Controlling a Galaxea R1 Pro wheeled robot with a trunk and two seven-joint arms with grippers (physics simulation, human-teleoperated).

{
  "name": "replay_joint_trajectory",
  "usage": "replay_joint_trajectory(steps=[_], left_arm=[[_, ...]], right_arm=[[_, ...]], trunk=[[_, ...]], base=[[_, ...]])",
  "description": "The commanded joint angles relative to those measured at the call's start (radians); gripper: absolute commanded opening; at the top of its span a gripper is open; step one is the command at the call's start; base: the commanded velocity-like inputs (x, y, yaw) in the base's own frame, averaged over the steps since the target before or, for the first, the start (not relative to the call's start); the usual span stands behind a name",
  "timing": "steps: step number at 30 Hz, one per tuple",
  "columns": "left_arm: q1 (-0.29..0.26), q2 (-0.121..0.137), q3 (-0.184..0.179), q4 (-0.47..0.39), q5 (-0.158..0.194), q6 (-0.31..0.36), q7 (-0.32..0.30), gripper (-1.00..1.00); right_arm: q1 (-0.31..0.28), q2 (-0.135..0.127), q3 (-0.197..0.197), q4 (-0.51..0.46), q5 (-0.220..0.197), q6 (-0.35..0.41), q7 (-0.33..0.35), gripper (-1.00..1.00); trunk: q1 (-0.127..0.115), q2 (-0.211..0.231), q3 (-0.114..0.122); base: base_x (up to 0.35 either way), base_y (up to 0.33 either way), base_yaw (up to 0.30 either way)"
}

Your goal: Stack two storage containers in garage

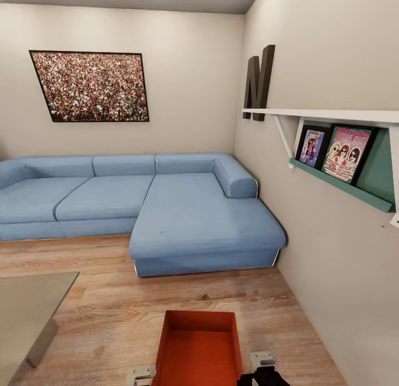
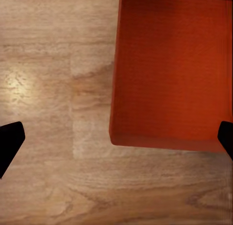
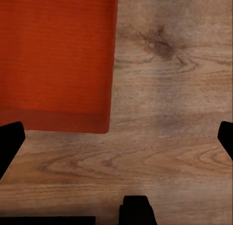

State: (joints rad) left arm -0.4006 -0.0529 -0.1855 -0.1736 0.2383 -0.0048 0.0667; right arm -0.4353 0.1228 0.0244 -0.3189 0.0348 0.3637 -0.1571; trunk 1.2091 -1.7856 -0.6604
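Observation:
An orange-red storage container (image 1: 198, 350) sits open-topped on the light wood-plank floor of the living room, right in front of me at the head view's lower edge. My two arm ends flank its near corners, left (image 1: 141, 375) and right (image 1: 262, 361). The left gripper (image 2: 116, 142) is open wide, looking down past the container's (image 2: 170, 70) ribbed bottom and one side wall. The right gripper (image 3: 116, 142) is also open wide, above bare planks beside the container's (image 3: 56, 55) other side. Neither gripper touches the container. The garage is out of view.
A blue sectional sofa (image 1: 166, 208) fills the far side, its chaise reaching toward me. A grey low table (image 1: 27, 308) stands at the left. The right wall (image 1: 343, 275) runs close by, carrying a white shelf (image 1: 321, 115) and a green ledge (image 1: 343, 189) with pictures.

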Motion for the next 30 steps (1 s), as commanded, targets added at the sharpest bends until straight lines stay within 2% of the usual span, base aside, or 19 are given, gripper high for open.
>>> replay_joint_trajectory(steps=[1, 3, 8, 15, 20, 30], left_arm=[[0.0, 0.0, -0.01, 0.0, 0.009, 0.0, -0.002, 1.0], [-0.001, 0.002, -0.015, 0.0, 0.009, 0.0, -0.02, 1.0], [-0.003, 0.002, -0.019, -0.004, 0.009, -0.004, -0.029, 1.0], [-0.01, 0.007, -0.02, -0.012, 0.008, -0.015, -0.032, 1.0], [-0.015, 0.009, -0.019, -0.022, 0.009, -0.036, -0.026, 1.0], [-0.016, 0.011, -0.012, -0.024, 0.009, -0.04, -0.016, 1.0]], right_arm=[[0.0, -0.001, 0.005, -0.002, 0.004, 0.008, 0.014, 1.0], [0.0, -0.004, 0.012, -0.004, 0.006, 0.006, 0.069, 1.0], [0.0, -0.006, 0.016, -0.004, 0.008, -0.001, 0.098, 1.0], [0.0, -0.006, 0.019, -0.005, 0.018, -0.014, 0.105, 1.0], [0.0, -0.003, 0.019, -0.008, 0.052, -0.015, 0.1, 1.0], [0.0, -0.004, 0.017, -0.014, 0.063, -0.018, 0.099, 1.0]], trunk=[[0.0, 0.0, -0.001], [0.0, 0.0, -0.001], [0.0, 0.0, -0.001], [0.0, 0.0, -0.001], [0.0, 0.0, -0.001], [0.0, 0.0, -0.001]], base=[[0.0, 0.0, 0.0], [0.0, 0.0, 0.0], [0.0, 0.0, 0.0], [0.0, 0.0, 0.0], [0.0, 0.0, 0.0], [0.0, 0.0, 0.0]])
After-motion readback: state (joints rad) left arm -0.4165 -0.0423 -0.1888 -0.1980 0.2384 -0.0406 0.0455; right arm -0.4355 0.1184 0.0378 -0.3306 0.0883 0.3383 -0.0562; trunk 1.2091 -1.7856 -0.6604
